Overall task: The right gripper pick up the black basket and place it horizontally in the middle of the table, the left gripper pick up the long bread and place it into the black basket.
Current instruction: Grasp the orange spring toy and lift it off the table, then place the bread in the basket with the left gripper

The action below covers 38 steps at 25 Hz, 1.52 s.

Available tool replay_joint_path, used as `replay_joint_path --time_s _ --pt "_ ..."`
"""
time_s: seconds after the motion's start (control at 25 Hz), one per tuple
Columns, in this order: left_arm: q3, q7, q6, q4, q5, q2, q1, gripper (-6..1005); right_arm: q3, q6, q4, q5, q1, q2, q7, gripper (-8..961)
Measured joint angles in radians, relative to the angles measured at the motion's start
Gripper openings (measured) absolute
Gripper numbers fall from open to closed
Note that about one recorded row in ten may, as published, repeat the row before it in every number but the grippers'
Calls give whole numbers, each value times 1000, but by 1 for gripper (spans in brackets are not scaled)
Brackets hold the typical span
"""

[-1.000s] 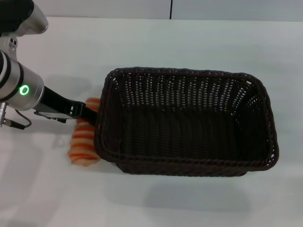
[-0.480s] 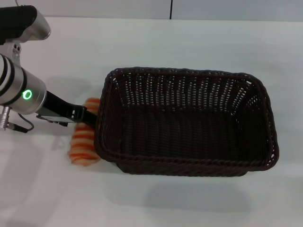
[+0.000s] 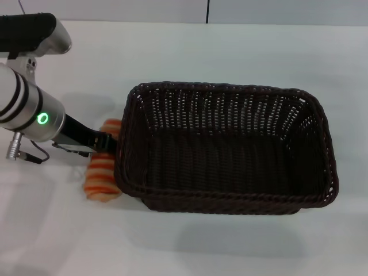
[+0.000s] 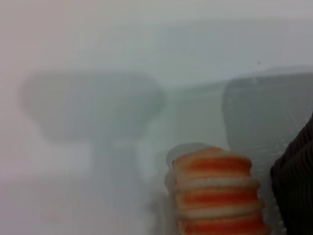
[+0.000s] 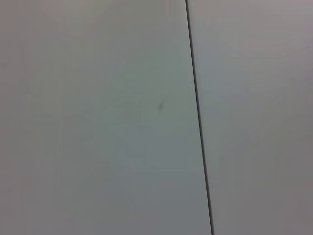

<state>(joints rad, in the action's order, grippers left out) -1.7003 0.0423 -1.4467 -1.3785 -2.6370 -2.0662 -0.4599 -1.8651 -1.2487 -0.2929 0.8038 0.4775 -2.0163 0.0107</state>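
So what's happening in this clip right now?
The black basket lies lengthwise in the middle of the white table, with nothing in it. The long bread is on the table against the basket's left end, and the left gripper is down over it. The bread is not yet lifted. The right gripper is out of sight.

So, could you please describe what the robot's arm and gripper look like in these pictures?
Only the left arm shows: a thick silver-white cylinder with black bands, a glowing green ring and a thin cable at its underside. A black upper segment sits above it. The left gripper is narrow and black. The right gripper is not in view.
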Motion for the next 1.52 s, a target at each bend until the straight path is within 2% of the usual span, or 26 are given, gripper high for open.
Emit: replay_joint_path --time_s 0.84,1.2,1.36,1.4,1.44,1.52 --pt "29 1 29 52 -21 4 -18 703 6 1 -2 -19 5 1 4 308" --pt "18 2 30 39 -45 6 -16 623 6 2 -1 -21 7 1 6 307" --pt "-119 58 43 -47 -186 9 -12 554 6 2 0 -21 10 1 6 307" --pt "-119 58 43 -47 -186 9 -12 547 6 2 -1 -21 12 1 6 308" --pt "-228 140 39 -118 -190 10 -28 539 7 2 -1 -21 12 1 6 308" --pt "-252 174 21 -175 -181 9 -43 525 7 3 -2 -22 15 1 6 308"
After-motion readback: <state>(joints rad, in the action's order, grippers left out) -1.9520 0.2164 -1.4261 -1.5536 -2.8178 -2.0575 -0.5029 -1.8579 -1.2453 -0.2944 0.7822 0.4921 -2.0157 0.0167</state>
